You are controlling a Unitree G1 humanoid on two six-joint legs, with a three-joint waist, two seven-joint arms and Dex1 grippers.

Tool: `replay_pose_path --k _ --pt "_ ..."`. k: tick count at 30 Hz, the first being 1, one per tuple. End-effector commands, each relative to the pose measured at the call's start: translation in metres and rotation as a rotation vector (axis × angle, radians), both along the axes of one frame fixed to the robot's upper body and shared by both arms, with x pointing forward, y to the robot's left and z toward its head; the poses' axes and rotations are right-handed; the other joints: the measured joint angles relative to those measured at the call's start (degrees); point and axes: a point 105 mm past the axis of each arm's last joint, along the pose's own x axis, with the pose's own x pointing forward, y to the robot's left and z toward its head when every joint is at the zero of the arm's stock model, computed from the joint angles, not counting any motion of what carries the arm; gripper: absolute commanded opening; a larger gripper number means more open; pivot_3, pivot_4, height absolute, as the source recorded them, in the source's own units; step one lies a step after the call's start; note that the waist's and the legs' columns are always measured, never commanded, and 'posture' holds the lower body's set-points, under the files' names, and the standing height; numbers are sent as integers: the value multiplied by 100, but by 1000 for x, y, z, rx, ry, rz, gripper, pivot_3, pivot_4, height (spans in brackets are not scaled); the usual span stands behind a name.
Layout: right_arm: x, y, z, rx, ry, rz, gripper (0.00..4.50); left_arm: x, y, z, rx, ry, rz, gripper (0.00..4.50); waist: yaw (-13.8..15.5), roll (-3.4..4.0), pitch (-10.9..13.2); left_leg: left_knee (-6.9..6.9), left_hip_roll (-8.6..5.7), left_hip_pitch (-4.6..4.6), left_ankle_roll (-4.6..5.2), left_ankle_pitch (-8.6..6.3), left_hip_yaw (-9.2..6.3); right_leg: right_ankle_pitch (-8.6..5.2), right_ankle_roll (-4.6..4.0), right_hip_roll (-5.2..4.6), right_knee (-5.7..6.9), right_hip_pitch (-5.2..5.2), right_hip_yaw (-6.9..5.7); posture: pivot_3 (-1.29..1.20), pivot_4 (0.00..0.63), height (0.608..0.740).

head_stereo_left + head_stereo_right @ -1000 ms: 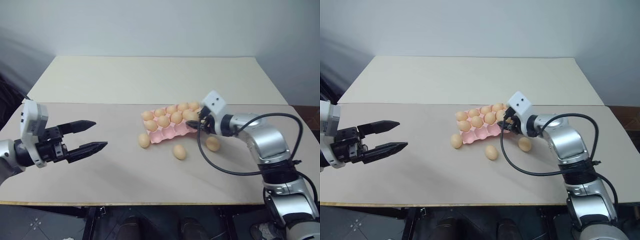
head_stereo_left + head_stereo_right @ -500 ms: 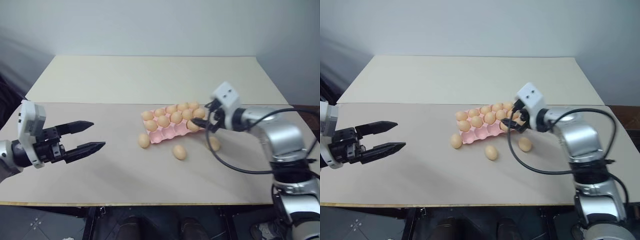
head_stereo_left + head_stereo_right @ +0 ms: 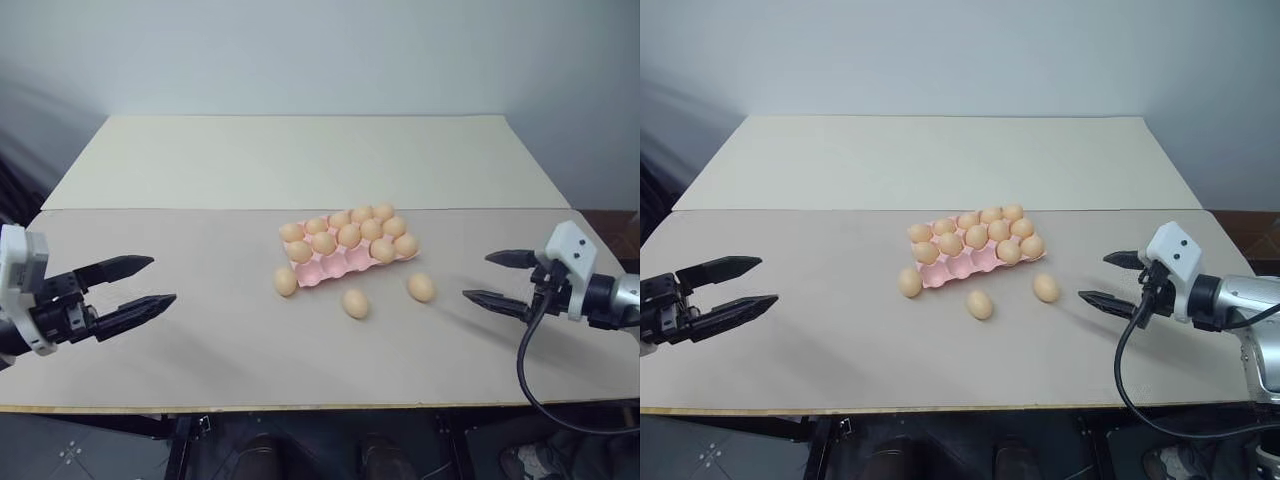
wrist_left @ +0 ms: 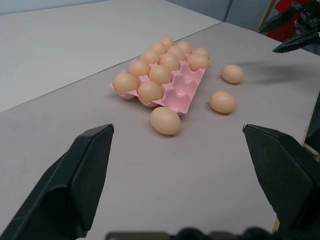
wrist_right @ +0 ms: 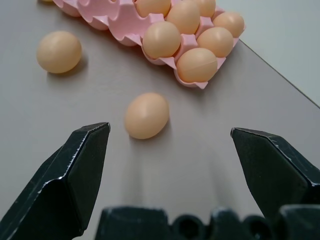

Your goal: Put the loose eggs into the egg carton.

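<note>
The pink egg carton (image 3: 338, 266) lies mid-table with several eggs in its cups; some near-row cups show bare pink. Three loose eggs rest on the table in front of it: one off its left corner (image 3: 286, 282), one at the middle (image 3: 354, 303), one toward the right (image 3: 421, 287). My right gripper (image 3: 478, 276) hovers open and empty to the right of that last egg (image 5: 146, 115), pointing at it. My left gripper (image 3: 160, 280) is open and empty far to the left, aimed toward the carton (image 4: 176, 95).
A second, paler tabletop (image 3: 300, 155) adjoins the grey one behind the carton. The near table edge (image 3: 300, 405) runs below both grippers. A black cable (image 3: 525, 350) loops from my right wrist.
My right gripper has opened and pulled back to the right, away from the carton's right end, where an egg now sits in a cup. My left gripper has drifted slightly left.
</note>
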Motion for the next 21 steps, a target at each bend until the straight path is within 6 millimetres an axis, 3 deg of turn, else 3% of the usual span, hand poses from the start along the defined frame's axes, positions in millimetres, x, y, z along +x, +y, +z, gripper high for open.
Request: replay_pose_path --k 1,10,14,18,21 --pt "3 11 10 0 -47 33 4494 -2 -6 8 18 -41 -37 4500 13 0 0 0 0 -1 0 0 0 0 0 0 -2 0 -1 0 150 740" --pt "34 40 -39 -2 78 -92 4494 2 -29 8 16 -45 -116 4500 47 -1 0 1 -2 -5 0 0 0 0 0 -4 -3 -2 -1 0 150 740" --pt "47 37 -57 -38 111 -188 4494 3 -28 7 21 -40 -114 4500 47 -1 0 1 -3 -13 0 0 0 0 0 -4 -3 -8 -2 0 150 740" --pt "57 40 -62 -35 116 -218 3631 3 -28 8 24 -42 -111 4500 45 -1 0 2 -3 -11 0 0 1 0 0 -3 -3 -7 -2 0 150 740" --pt "57 43 -54 -7 112 -209 2494 3 -28 9 26 -48 -103 4500 47 -1 0 1 -2 -12 0 0 0 0 0 -3 -3 -7 -3 0 150 740"
